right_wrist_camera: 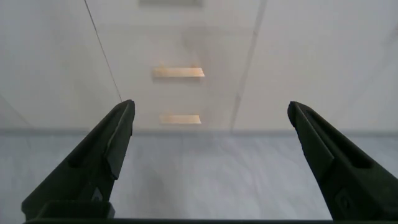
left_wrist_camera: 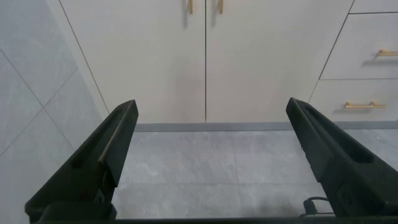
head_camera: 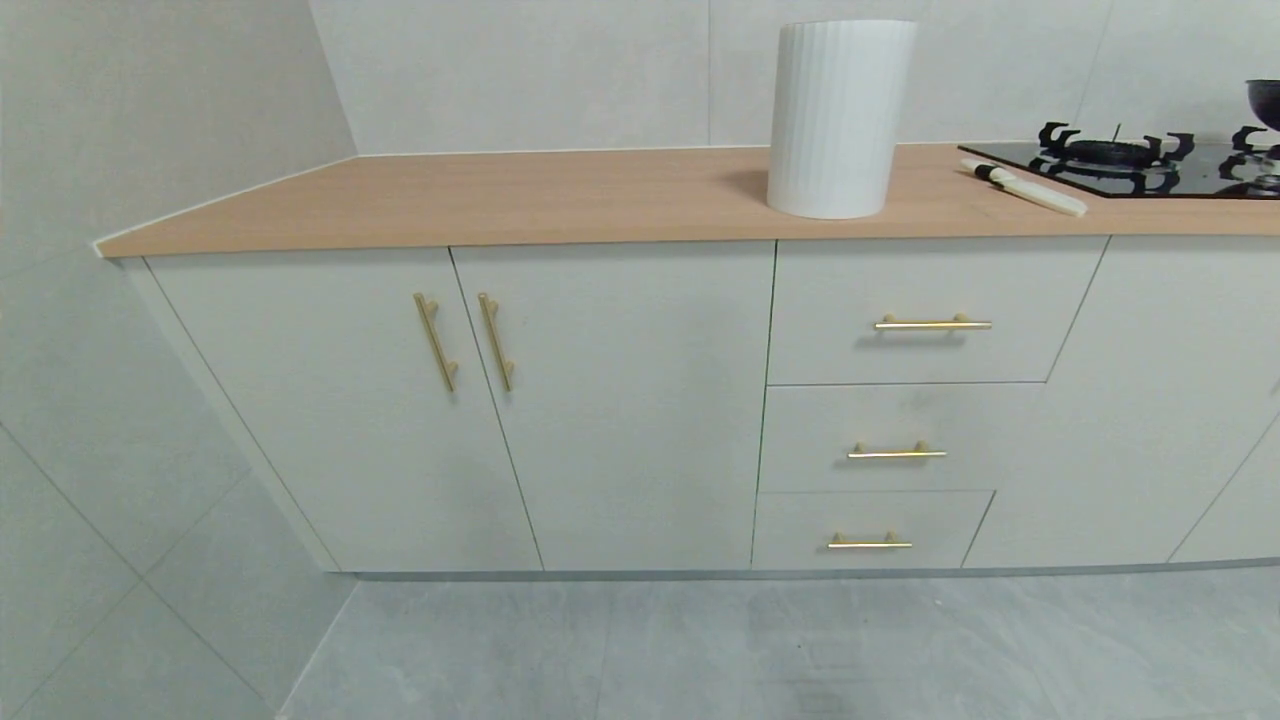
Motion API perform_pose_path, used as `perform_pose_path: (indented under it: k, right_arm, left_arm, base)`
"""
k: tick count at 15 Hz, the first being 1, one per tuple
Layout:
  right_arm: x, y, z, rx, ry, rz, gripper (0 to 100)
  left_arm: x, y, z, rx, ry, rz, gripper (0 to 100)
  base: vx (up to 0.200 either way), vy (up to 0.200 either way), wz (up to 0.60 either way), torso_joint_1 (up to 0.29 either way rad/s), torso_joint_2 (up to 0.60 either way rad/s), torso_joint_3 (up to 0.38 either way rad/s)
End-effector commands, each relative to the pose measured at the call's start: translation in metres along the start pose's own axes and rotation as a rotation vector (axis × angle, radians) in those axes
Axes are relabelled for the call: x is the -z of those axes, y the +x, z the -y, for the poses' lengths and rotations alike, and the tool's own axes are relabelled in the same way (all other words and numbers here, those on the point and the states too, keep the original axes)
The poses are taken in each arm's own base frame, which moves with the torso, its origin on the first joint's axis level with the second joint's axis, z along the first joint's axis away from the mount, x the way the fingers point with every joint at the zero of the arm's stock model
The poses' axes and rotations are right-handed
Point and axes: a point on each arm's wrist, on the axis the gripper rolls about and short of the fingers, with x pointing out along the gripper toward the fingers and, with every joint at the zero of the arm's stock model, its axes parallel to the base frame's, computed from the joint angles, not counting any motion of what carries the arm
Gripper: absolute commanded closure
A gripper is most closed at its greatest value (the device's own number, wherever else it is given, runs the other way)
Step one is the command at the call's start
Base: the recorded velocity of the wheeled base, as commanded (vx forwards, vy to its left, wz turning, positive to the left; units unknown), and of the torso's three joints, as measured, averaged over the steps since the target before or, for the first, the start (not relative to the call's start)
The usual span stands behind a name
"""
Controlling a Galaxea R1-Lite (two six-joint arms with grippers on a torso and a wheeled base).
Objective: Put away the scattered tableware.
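Our left gripper point(left_wrist_camera: 211, 107) and right gripper point(right_wrist_camera: 211, 107) gape wide; well above them, a slim utensil point(head_camera: 1022, 187) on the desk point(head_camera: 500, 195) looks light, stiff: pinch mid-handle.

The countertop point(head_camera: 500, 200) looked like wood, warm-grained and matt. The white ribbed canister point(head_camera: 838, 120) had a matt finish. At far right, the hob point(head_camera: 1215, 172) was glossy black glass. The cabinet fronts point(head_camera: 620, 400) were smooth, matt pale grey, with 5 brushed gold metal handles point(head_camera: 932, 323). The floor point(head_camera: 700, 650) was matt grey tile.
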Motion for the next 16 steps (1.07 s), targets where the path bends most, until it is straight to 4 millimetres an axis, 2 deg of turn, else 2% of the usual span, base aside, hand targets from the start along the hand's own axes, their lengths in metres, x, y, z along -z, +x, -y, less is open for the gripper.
perform_pose_path:
  k: [1,3,5,6,8,10,11,12,16]
  right_arm:
    - [0.005,-0.07,0.014,0.115,0.044,0.209,0]
    - [0.016,-0.08,0.015,0.125,0.034,0.245,0]
    - [0.022,-0.08,0.013,0.156,0.034,0.242,0]
    - [0.034,-0.084,0.011,0.167,0.033,0.264,0]
    - [0.04,-0.079,0.01,0.155,0.033,0.238,0]
    - [0.047,-0.073,0.006,0.018,0.075,0.223,0]
    - [0.055,-0.067,0.003,-0.09,0.08,0.214,0]
    - [0.063,-0.061,0.001,-0.126,0.076,0.195,0]
    - [0.089,-0.046,-0.002,-0.13,0.068,0.145,0]
  left_arm:
    - [0.0,0.0,0.0,0.0,0.0,0.0,0]
    - [0.0,0.0,0.0,0.0,0.0,0.0,0]
    - [0.0,0.0,0.0,0.0,0.0,0.0,0]
    - [0.0,0.0,0.0,0.0,0.0,0.0,0]
    - [0.0,0.0,0.0,0.0,0.0,0.0,0]
    - [0.0,0.0,0.0,0.0,0.0,0.0,0]
    - [0.0,0.0,0.0,0.0,0.0,0.0,0]
    - [0.0,0.0,0.0,0.0,0.0,0.0,0]
    - [0.0,0.0,0.0,0.0,0.0,0.0,0]
  base:
    - [0.0,0.0,0.0,0.0,0.0,0.0]
    - [0.0,0.0,0.0,0.0,0.0,0.0]
    - [0.0,0.0,0.0,0.0,0.0,0.0]
    - [0.0,0.0,0.0,0.0,0.0,0.0]
    - [0.0,0.0,0.0,0.0,0.0,0.0]
    - [0.0,0.0,0.0,0.0,0.0,0.0]
    - [0.0,0.0,0.0,0.0,0.0,0.0]
    - [0.0,0.0,0.0,0.0,0.0,0.0]
    - [0.0,0.0,0.0,0.0,0.0,0.0]
